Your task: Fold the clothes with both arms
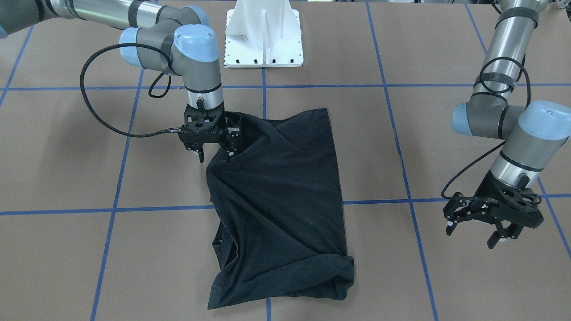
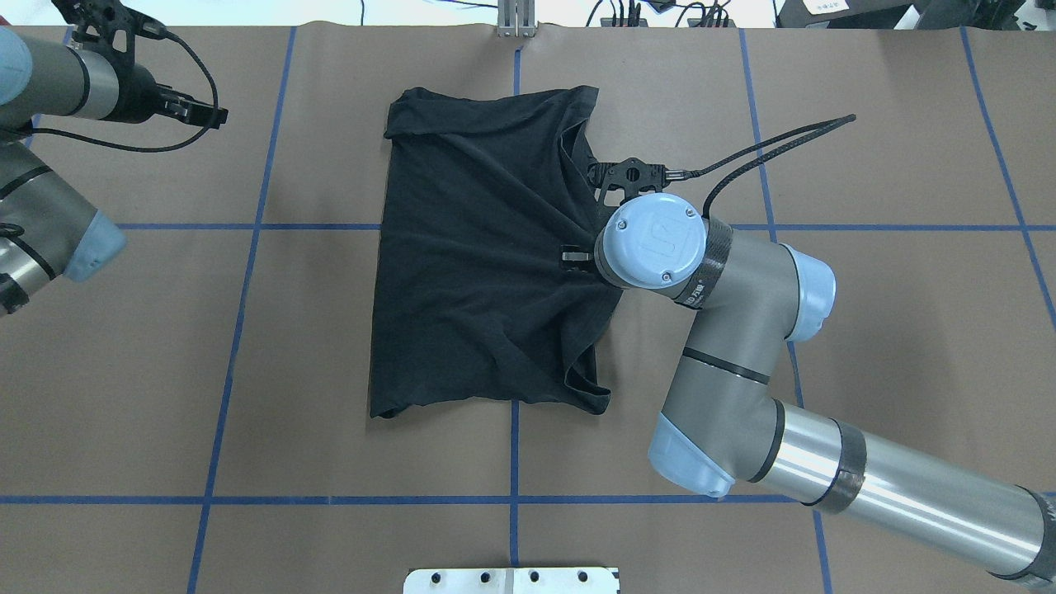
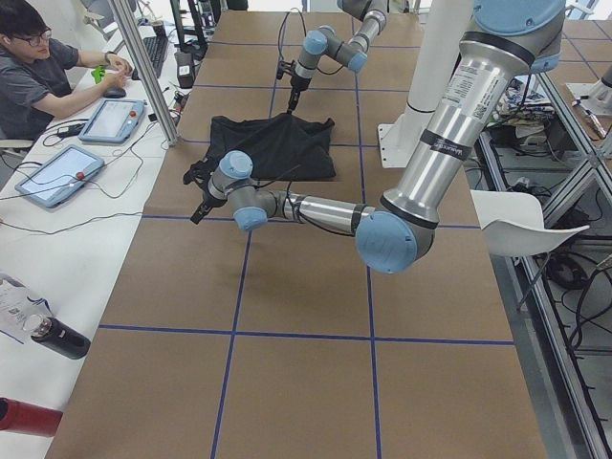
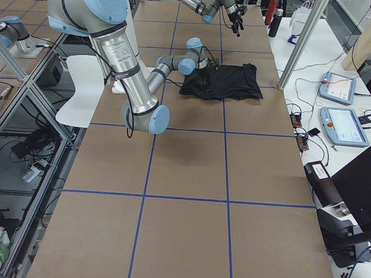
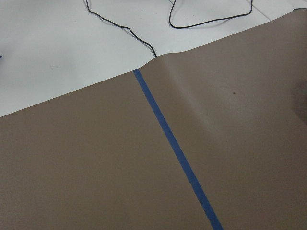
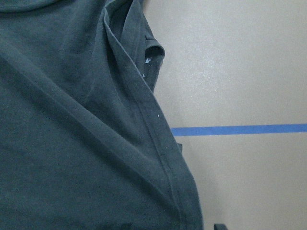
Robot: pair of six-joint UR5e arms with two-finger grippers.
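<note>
On the desk (image 1: 67, 156), the black T-shirt (image 1: 285, 187) lay rumpled and partly folded near the middle. The right pincer (image 1: 215, 156) hung open above the shirt's right side edge, holding nothing. The left pincer (image 1: 471, 236) hung spread, well apart at the far left, holding nothing. Pulled from a single point, the shirt would likely drag, twist or slip free, spoiling the fold.

Right arm (image 2: 726, 363) and left arm (image 1: 484, 117): silver tubes, grey joints, light-blue caps (image 1: 196, 42), black braided cables (image 1: 82, 80). Right claw (image 1: 215, 157) and left claw (image 1: 470, 237) are black skeletal frames.
</note>
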